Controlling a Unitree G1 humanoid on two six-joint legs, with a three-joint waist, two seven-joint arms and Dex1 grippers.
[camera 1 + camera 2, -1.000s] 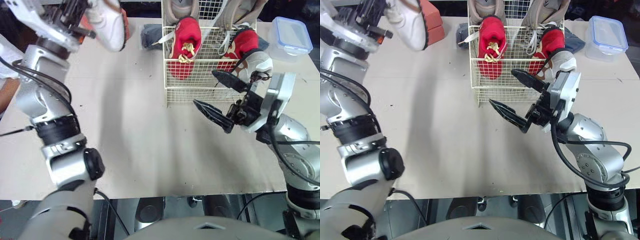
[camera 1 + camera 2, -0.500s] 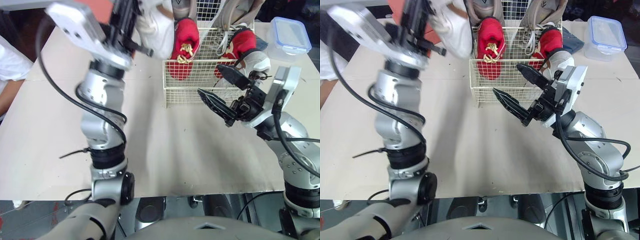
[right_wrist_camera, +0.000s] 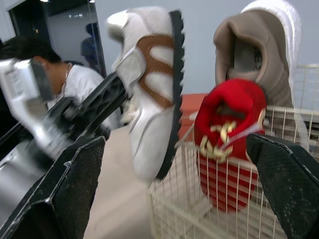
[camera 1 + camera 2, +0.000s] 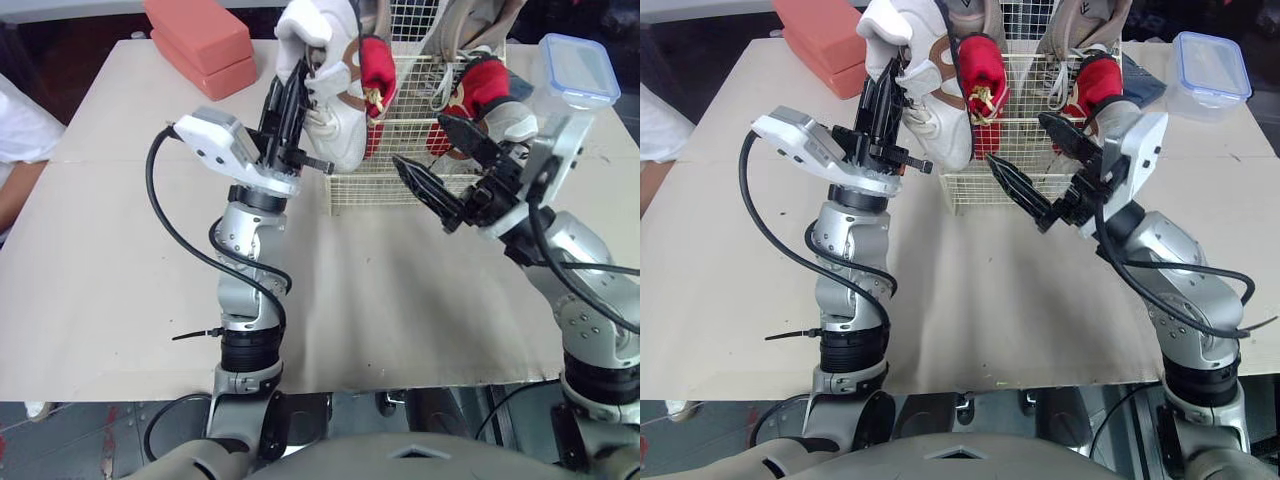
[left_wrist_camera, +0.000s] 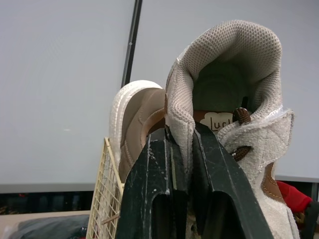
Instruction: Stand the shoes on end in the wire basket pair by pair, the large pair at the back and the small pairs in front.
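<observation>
**White shoe** [image 4: 335, 105]: cream-white with brown trim and a black sole. It is pinched at the collar by the left claw [image 5: 180, 144] and held on end above the counter, at the front left corner of the wire basket [image 4: 385, 187], with its sole turned toward the basket.

**Red shoes** [image 4: 377, 68], [image 4: 484, 84]: a small pair with pale laces, standing on end along the basket's front.

**Beige shoes** [image 4: 965, 12], [image 4: 1085, 22]: the large pair, upright behind the red ones.
</observation>
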